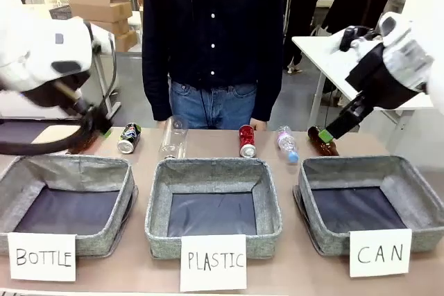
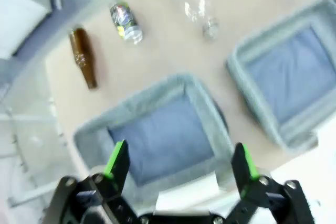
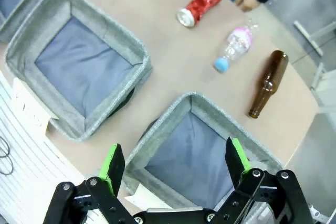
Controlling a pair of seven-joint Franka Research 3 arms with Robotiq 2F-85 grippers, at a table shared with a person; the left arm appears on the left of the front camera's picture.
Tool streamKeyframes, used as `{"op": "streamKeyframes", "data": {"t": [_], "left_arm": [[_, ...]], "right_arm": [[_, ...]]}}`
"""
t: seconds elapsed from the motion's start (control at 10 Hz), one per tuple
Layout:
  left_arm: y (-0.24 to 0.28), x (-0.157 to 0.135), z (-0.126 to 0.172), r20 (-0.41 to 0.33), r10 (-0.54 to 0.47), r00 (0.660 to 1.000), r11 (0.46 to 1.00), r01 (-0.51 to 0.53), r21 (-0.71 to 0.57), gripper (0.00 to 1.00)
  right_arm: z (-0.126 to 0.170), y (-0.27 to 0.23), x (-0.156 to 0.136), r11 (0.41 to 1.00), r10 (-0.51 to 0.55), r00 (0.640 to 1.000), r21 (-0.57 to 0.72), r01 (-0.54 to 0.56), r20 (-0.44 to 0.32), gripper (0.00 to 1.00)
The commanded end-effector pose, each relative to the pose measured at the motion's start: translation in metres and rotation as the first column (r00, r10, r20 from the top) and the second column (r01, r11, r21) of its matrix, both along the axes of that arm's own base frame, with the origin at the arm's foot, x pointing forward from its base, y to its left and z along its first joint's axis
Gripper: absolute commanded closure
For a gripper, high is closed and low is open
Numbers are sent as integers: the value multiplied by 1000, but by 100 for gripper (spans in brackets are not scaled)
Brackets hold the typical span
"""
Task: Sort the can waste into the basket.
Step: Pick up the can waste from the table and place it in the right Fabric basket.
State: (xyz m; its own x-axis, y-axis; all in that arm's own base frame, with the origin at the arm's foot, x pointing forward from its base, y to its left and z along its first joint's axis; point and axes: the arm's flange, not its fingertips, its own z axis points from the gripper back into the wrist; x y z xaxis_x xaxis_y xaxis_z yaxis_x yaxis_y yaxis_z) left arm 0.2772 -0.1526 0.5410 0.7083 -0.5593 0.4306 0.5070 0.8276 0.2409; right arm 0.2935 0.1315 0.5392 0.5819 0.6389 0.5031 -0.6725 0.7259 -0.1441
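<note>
So far nothing is sorted: my CAN basket sits empty at my right, its dark floor bare, and both cans lie on the table beyond the bins, near the person. The red can lies behind the PLASTIC bin, just beside a small clear bottle; the dark can lies well to the left, behind the BOTTLE bin. My right gripper hangs above the CAN basket with jaws spread wide and nothing between the pads. My left gripper hovers over the BOTTLE bin, likewise wide apart and empty. Both cans remain to be picked up and dropped in; I judge the red one the nearer reach for my right arm.
</note>
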Motion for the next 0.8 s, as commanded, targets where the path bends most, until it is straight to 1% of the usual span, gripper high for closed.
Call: {"op": "streamKeyframes", "data": {"t": [0.0,0.1,0.2,0.3,0.4,0.5,0.6,0.7], "left_arm": [[-6,20,3,87,-5,996,998,10,-60,0],[0,0,0,0,0,1000,1000,0,0,0],[0,2,5,37,-82,996,989,86,-118,0],[19,0,17,62,-177,982,887,186,-421,0],[49,-2,19,97,-289,953,682,275,-677,0],[80,-1,12,110,-291,950,517,253,-818,0],[98,5,-1,109,-291,951,433,233,-871,0],[113,9,-19,98,-268,959,363,194,-912,0]], "right_arm": [[-34,20,39,999,-51,999,12,51,19,0],[0,0,0,1000,0,1000,0,0,0,0],[1,3,4,995,-45,999,84,48,-27,0],[10,-11,10,929,-48,989,356,96,-143,0],[18,-36,18,788,34,910,571,229,-412,0],[15,-60,26,674,100,853,665,321,-513,0],[10,-75,30,594,150,819,713,373,-554,0],[3,-86,35,489,209,808,775,401,-550,0]]}}
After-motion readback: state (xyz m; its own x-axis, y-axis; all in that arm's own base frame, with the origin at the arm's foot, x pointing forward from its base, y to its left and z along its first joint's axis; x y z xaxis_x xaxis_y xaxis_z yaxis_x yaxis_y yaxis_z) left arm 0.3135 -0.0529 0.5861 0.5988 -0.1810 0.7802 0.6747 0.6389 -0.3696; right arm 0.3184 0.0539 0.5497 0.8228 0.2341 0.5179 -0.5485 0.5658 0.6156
